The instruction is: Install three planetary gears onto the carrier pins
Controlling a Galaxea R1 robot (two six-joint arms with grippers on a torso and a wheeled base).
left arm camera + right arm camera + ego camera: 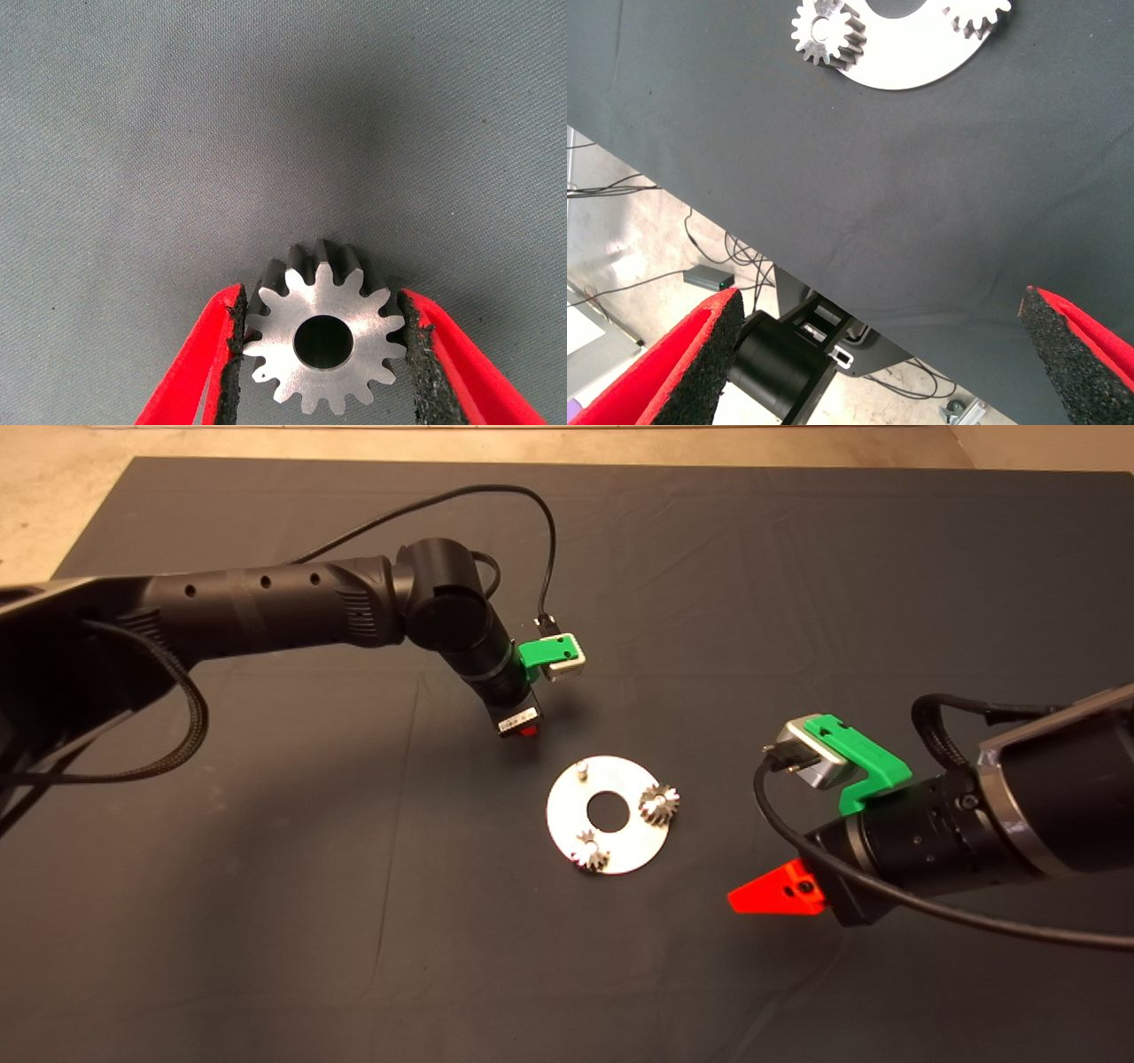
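Two planetary gears (658, 804) are seated on the disc (567, 833), one carrier pin (582, 769) is left bare, and the third gear (324, 339) is clamped in the left gripper (324, 354) near it, while the right gripper (877, 354) is held open aside.

One carrier pin (582, 770) stands bare on the disc (576, 815), open from above; gears (658, 803) (591, 854) occupy the other two. The left hand (528, 732) hangs just beside it; the right hand (766, 895) sits well apart over open mat (266, 921).
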